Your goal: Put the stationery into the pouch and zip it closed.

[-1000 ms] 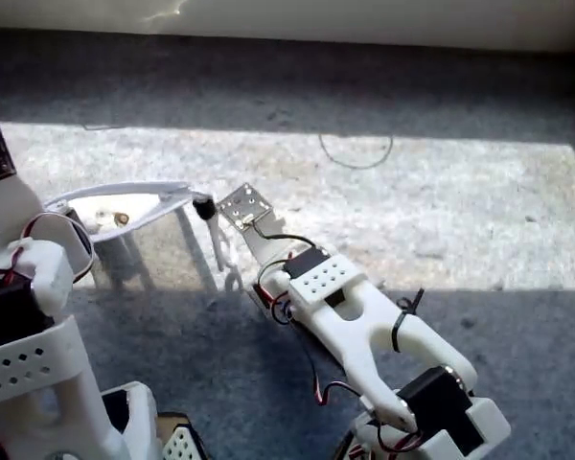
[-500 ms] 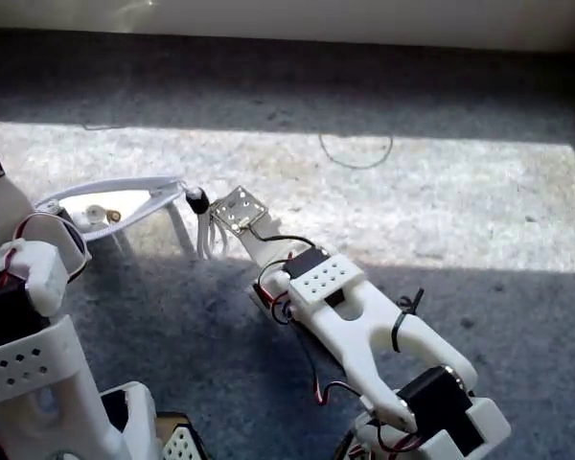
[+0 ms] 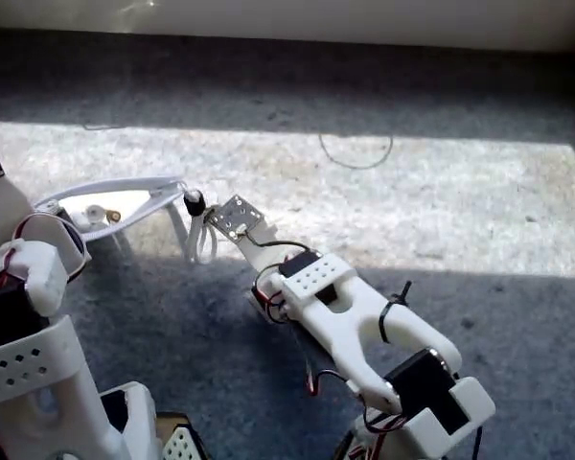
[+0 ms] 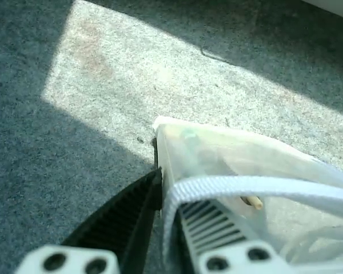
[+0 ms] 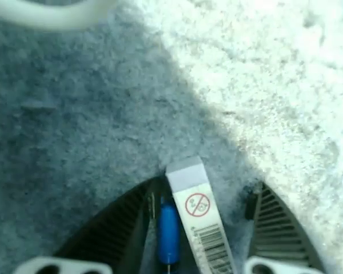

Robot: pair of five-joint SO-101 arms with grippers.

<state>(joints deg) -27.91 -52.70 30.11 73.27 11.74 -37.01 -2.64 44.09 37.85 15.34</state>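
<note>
Grey carpeted bench (image 3: 441, 201), sun-banded. Our left end effector (image 4: 168, 197) pinches the clear plastic pouch with white zip edge (image 3: 125, 203) at middle left. Our right end effector (image 5: 204, 191), gripping a white barcoded stationery stick (image 5: 193, 197), sits just right of its sideways-running mouth.

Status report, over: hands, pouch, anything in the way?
Left hand shut on pouch end. Right hand beside pouch mouth, labelled stick and blue item in it, grip unclear. Pouch open.
</note>
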